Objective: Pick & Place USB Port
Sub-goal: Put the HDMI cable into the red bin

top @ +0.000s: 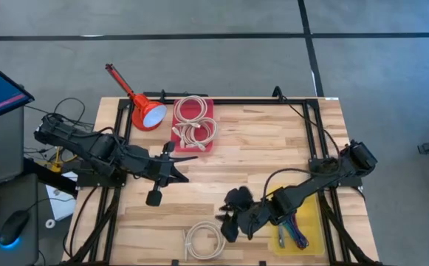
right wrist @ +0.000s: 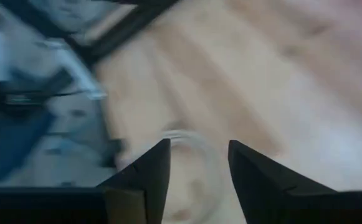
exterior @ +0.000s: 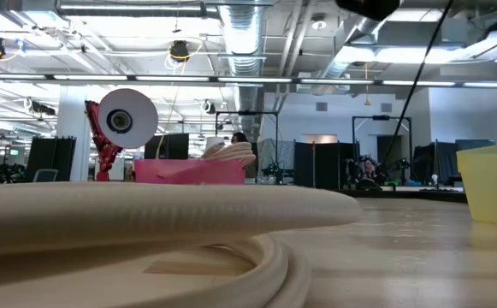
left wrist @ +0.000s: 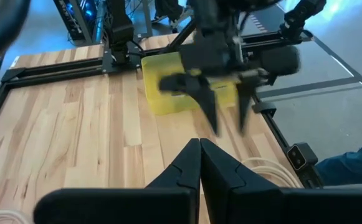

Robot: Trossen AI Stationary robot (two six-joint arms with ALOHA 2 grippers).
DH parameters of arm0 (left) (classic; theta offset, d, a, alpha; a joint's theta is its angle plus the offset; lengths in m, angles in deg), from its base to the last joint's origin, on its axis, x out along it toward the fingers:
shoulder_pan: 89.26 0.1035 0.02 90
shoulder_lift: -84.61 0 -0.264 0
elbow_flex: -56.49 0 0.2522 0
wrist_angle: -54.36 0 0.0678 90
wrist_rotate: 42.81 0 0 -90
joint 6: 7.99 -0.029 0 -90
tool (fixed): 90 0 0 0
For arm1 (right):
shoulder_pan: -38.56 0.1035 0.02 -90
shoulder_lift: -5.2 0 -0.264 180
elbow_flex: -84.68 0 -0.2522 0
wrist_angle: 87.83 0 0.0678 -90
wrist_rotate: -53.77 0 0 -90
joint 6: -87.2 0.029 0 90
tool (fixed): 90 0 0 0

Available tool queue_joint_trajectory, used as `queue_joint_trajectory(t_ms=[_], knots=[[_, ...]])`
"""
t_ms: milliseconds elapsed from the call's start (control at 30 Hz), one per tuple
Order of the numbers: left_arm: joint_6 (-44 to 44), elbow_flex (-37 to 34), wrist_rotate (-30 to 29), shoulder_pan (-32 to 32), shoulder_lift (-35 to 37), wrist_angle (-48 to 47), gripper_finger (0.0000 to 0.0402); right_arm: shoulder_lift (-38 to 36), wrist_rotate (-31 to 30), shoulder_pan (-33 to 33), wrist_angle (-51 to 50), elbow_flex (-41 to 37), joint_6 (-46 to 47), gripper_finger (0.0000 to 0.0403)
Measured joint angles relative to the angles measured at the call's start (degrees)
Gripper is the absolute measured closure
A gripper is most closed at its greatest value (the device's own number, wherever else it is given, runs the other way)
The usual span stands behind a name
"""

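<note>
A coiled white USB cable [top: 203, 241] lies flat on the wooden table near its near edge; it fills the foreground of the low view [exterior: 145, 222]. My right gripper [top: 227, 219] hovers open just right of and beyond the coil, fingers slanting to the left. In its wrist view the blurred coil [right wrist: 187, 168] shows beyond the open fingers [right wrist: 199, 152]. My left gripper [top: 192, 157] is shut [left wrist: 200, 149] and waits over the table's middle left, touching nothing.
A pink tray [top: 193, 122] holding more white cables sits at the far edge beside a red lamp [top: 144, 112]. A yellow bin [top: 308, 222] with coloured cables stands at the near right corner. Black frame rails run along the table's edges. Bare wood lies between the arms.
</note>
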Motion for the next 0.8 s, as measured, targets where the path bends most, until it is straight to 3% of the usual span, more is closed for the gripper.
queue_joint_trajectory(t_ms=[400, 600, 800], knots=[[3.08, -3.51, -2.30, 0.11, 0.06, -1.90, 0.0395, -12.43, -22.96, 4.69, -32.27, 3.02, 1.15, 0.0300], [7.09, -12.97, -3.46, 0.11, 0.09, 11.02, 0.0397, -17.42, -30.73, 7.61, -46.34, 3.00, 8.73, 0.0325], [11.87, -21.34, -1.40, 0.11, 0.11, 26.08, 0.0397, -23.03, -31.79, 8.09, -55.02, 3.00, 10.71, 0.0342]])
